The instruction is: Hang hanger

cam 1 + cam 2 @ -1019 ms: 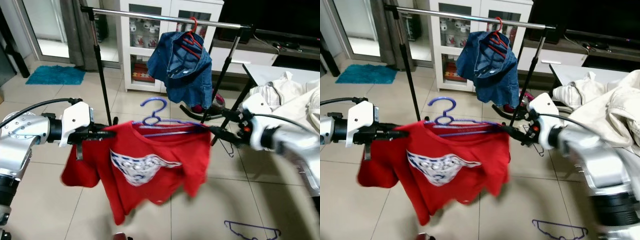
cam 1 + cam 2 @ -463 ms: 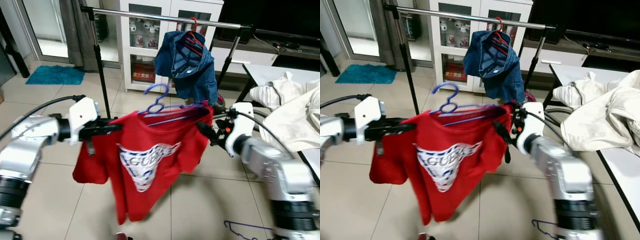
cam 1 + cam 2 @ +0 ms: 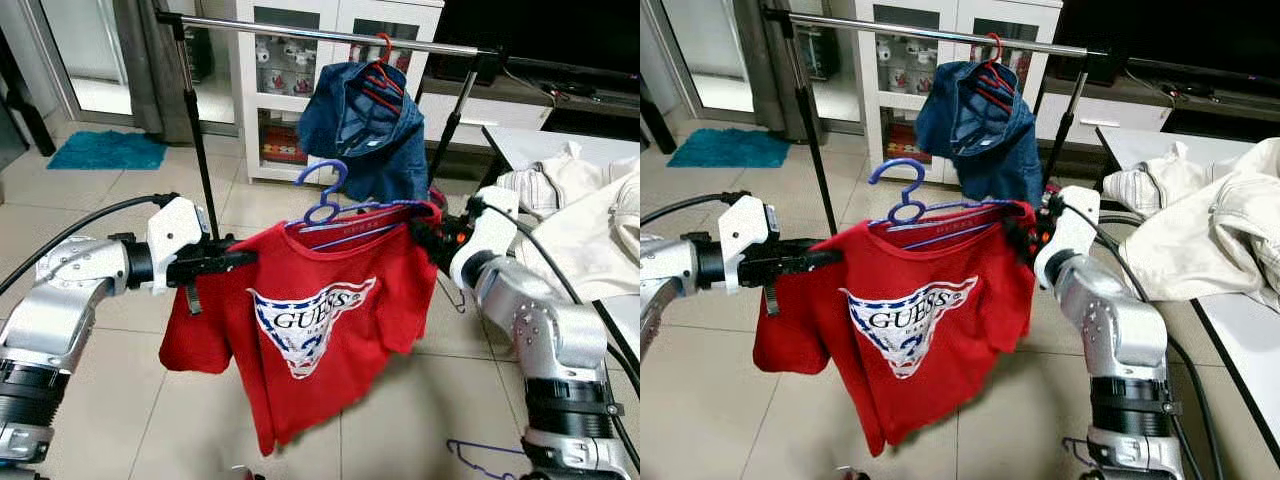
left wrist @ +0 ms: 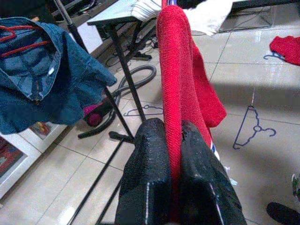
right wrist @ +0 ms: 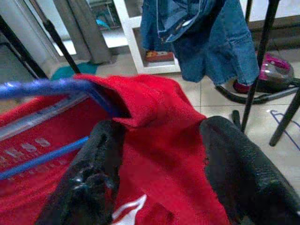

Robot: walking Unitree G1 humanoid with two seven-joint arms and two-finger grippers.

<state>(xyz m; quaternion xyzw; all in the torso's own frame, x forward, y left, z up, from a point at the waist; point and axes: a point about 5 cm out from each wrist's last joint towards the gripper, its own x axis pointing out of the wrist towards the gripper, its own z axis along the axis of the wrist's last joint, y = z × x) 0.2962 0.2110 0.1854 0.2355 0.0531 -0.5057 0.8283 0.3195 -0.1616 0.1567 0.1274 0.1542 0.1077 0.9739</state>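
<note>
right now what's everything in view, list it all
red t-shirt: 1, red with white print, held up between both grippers
hanger: 1, purple-blue, inside the shirt neck
clothes rail: 1, silver bar on black legs, behind
denim garment: 1, blue, on a red hanger on the rail
spare hangers: 2, purple-blue, on the floor
rug: 1, teal, far left
left gripper: shut on the shirt's shoulder
right gripper: open around the other shoulder
</note>
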